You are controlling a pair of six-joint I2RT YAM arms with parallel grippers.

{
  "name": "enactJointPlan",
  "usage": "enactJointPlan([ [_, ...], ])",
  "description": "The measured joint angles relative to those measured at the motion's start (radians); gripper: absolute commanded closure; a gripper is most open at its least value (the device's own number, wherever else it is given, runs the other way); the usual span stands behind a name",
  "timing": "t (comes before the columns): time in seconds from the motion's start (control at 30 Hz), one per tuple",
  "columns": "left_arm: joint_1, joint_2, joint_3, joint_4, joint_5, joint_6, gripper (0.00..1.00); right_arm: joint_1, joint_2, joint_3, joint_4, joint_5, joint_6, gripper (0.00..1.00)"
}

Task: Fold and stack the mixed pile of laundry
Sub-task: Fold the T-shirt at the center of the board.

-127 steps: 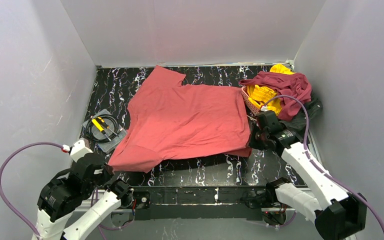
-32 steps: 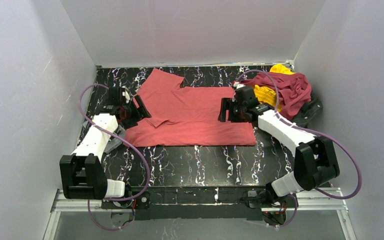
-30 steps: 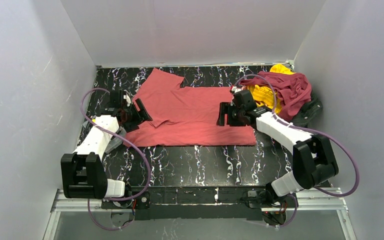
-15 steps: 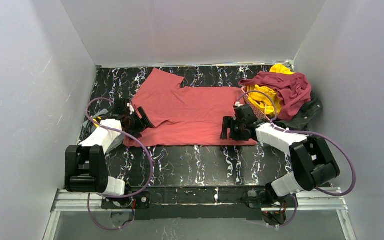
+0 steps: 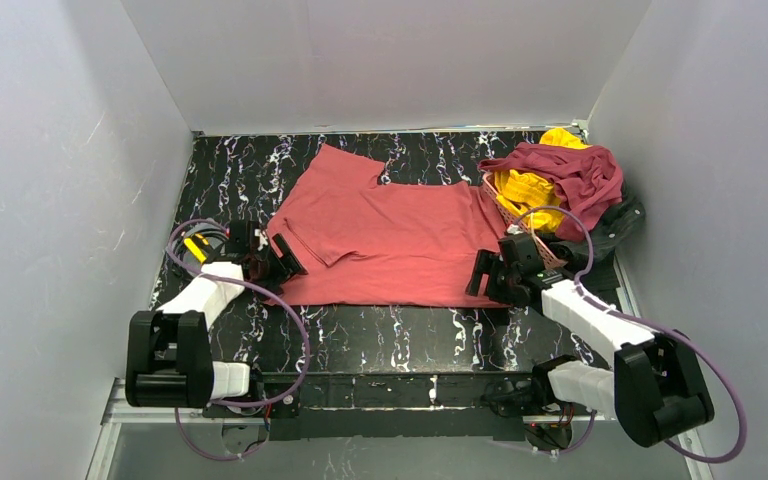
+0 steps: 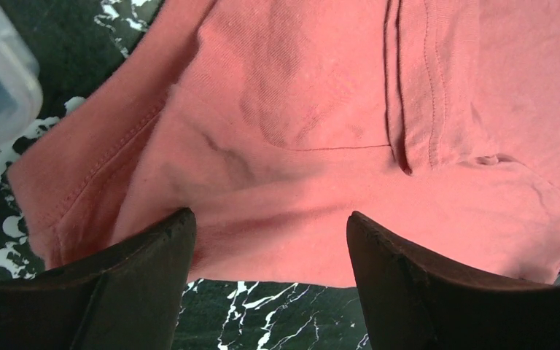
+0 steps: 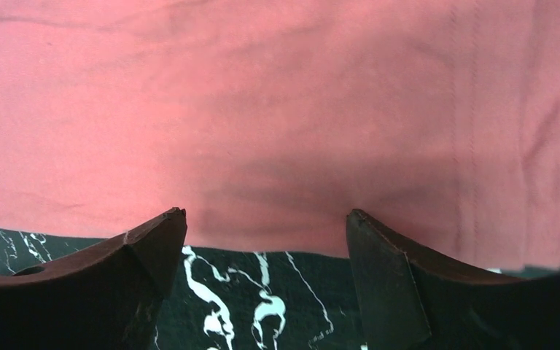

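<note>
The salmon-red shirt [image 5: 390, 235] is laid flat, its near edge framed by the spread left gripper [image 6: 270, 219] and the spread right gripper [image 7: 266, 215]; a maroon garment [image 5: 570, 170] and a yellow garment [image 5: 525, 190] are heaped beyond the right one.

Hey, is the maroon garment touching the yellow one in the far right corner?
Touching. The top view shows the maroon garment draped directly over the yellow garment, covering part of it.

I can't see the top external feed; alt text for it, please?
A salmon-red shirt lies flat on the black marbled table, the open left gripper at its near-left corner and the open right gripper at its near-right corner. Maroon, yellow and charcoal garments sit heaped at far right.
</note>
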Motion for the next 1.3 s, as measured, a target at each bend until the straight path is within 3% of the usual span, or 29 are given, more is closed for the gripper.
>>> enactJointPlan([
  [0.23, 0.000, -0.127, -0.100, 0.023, -0.042, -0.048, 0.25, -0.019, -0.081, -0.010, -0.154, 0.027, 0.026, 0.09],
  [0.53, 0.000, -0.407, -0.145, -0.161, -0.152, -0.071, 0.22, -0.020, -0.103, 0.105, -0.306, 0.020, -0.004, 0.07],
  [0.7, 0.000, -0.434, -0.089, -0.205, -0.151, -0.060, 0.24, -0.019, -0.074, 0.207, -0.290, -0.061, -0.063, 0.16],
  [0.97, 0.000, -0.386, -0.053, -0.254, -0.239, -0.048, 0.37, 0.033, 0.001, 0.224, -0.221, -0.151, -0.087, 0.36],
  [1.17, 0.000, -0.534, -0.092, -0.309, -0.403, -0.105, 0.53, 0.076, 0.035, 0.220, -0.154, -0.159, -0.075, 0.37],
  [1.3, 0.000, -0.516, -0.102, -0.327, -0.440, -0.123, 0.59, 0.084, 0.076, 0.201, -0.107, -0.164, -0.064, 0.38],
])
